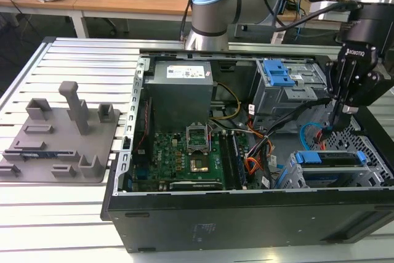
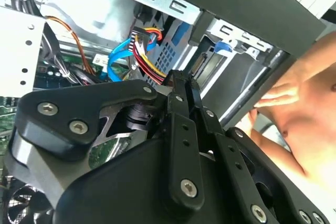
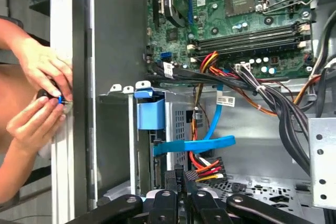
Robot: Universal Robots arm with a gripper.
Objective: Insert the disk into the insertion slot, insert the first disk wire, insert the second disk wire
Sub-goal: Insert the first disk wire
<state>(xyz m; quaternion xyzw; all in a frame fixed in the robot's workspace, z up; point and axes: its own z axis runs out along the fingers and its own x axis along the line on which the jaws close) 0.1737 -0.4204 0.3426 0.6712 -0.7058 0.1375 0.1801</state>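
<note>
Here, on the slotted table (image 1: pixel 74 60), an open computer case (image 1: pixel 246 220) lies on its side. In its corner at the exterior view's right, the perforated grey cage (image 1: pixel 372 173) holds the blue-framed disk (image 1: pixel 326 158). Just beside it the hand (image 1: pixel 339 122) reaches down, fingers drawn together, tips at the plug of a red, yellow and black wire bundle (image 3: pixel 207 170).
</note>
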